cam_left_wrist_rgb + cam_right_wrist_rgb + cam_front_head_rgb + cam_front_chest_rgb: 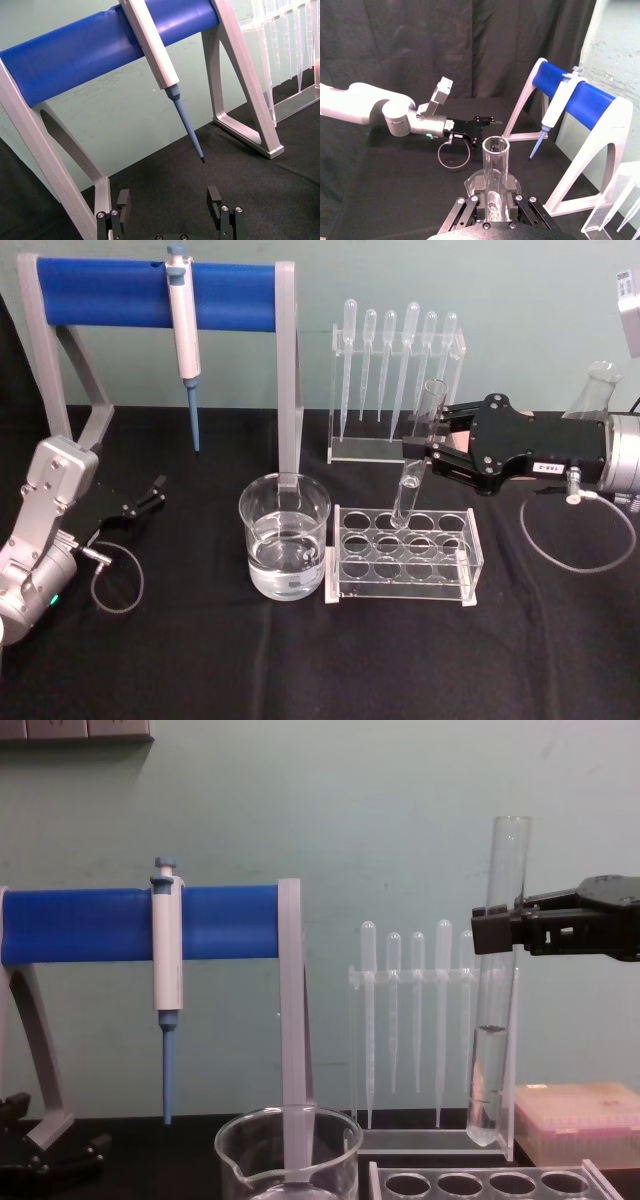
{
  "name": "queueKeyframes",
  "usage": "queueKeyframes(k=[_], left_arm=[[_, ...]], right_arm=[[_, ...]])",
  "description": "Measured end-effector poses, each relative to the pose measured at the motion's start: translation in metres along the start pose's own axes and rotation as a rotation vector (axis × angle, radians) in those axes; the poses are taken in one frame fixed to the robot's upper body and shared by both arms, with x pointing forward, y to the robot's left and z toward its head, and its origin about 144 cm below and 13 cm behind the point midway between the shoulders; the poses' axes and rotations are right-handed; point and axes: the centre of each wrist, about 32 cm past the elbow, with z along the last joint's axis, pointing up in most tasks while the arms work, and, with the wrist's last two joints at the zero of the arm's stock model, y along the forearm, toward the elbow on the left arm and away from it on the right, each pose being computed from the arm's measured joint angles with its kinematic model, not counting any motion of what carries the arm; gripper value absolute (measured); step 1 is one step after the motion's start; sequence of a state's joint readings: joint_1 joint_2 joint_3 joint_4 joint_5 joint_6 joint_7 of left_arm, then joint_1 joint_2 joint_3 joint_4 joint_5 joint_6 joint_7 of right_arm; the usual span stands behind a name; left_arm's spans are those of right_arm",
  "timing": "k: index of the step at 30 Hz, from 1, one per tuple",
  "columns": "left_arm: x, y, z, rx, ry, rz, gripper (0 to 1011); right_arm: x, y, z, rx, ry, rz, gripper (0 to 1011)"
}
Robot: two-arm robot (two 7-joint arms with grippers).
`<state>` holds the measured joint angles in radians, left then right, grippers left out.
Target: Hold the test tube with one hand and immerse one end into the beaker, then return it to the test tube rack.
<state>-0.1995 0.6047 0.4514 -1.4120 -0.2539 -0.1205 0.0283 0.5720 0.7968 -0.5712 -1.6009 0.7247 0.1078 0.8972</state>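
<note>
Right tool (418, 455) clamped on upright test tube (433, 405), just above rack (403, 585), left tool (155, 492) parked, spread

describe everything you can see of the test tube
The test tube is a long clear glass cylinder, round-bottomed, open at its flared rim, with clear liquid in its lower part. It stands nearly upright, clamped a little above its middle by the right gripper. Its bottom seems to hang just above the back row of the clear rack, right of the beaker.
</note>
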Motion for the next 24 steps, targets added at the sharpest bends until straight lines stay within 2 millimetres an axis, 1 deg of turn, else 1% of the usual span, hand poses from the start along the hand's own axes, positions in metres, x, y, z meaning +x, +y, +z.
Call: queueKeyframes(k=[24], left_arm=[[0.0000, 0.0000, 0.0000, 0.000, 0.000, 0.000, 1000]], right_arm=[[0.0000, 0.0000, 0.0000, 0.000, 0.000, 0.000, 241]])
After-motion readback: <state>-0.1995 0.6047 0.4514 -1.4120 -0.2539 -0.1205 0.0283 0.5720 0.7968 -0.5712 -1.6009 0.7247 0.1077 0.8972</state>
